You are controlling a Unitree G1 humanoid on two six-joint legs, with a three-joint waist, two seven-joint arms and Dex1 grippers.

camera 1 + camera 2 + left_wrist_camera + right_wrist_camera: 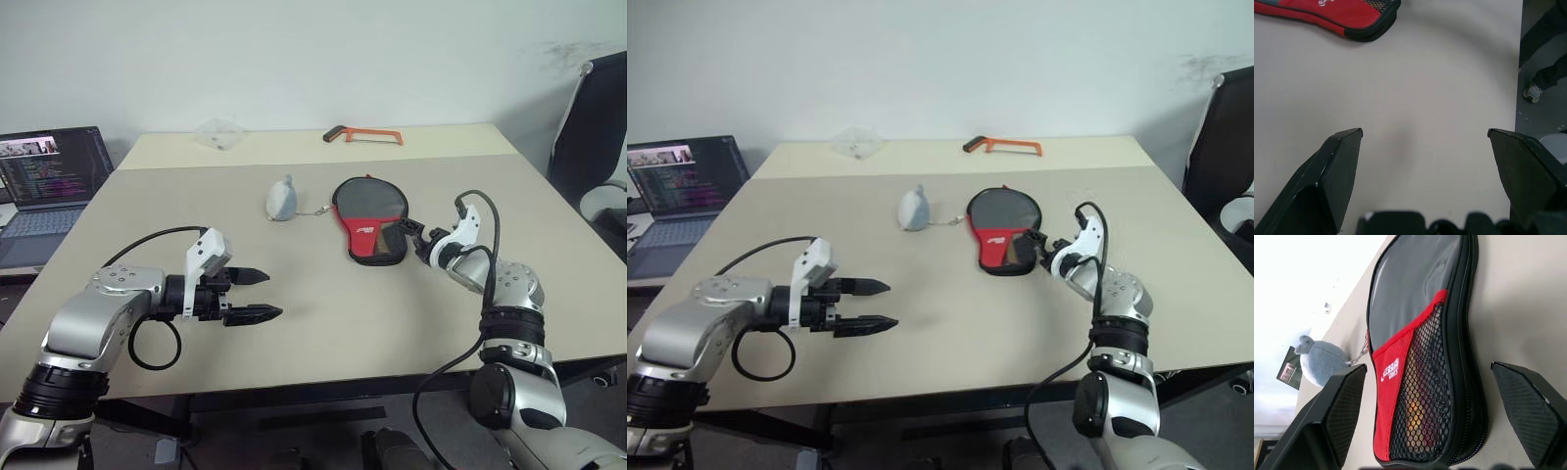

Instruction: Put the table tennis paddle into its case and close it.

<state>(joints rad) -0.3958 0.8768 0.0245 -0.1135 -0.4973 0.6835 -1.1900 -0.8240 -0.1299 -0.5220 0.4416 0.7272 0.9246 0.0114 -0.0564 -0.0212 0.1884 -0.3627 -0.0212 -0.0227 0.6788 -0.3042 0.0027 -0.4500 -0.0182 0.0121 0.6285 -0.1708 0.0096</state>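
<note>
On the beige table, the case is lying flat with its clear window up, and the table tennis paddle is showing through the mesh at its narrow end. Just beside that end, the right gripper is hovering with jaws spread, grasping nothing. Well apart, the left gripper is hanging released over bare tabletop. A grey lump is resting near the case.

An orange hacksaw and a clear plastic container lay near the worktop's far edge; a grey lump sat mid-worktop.
</note>
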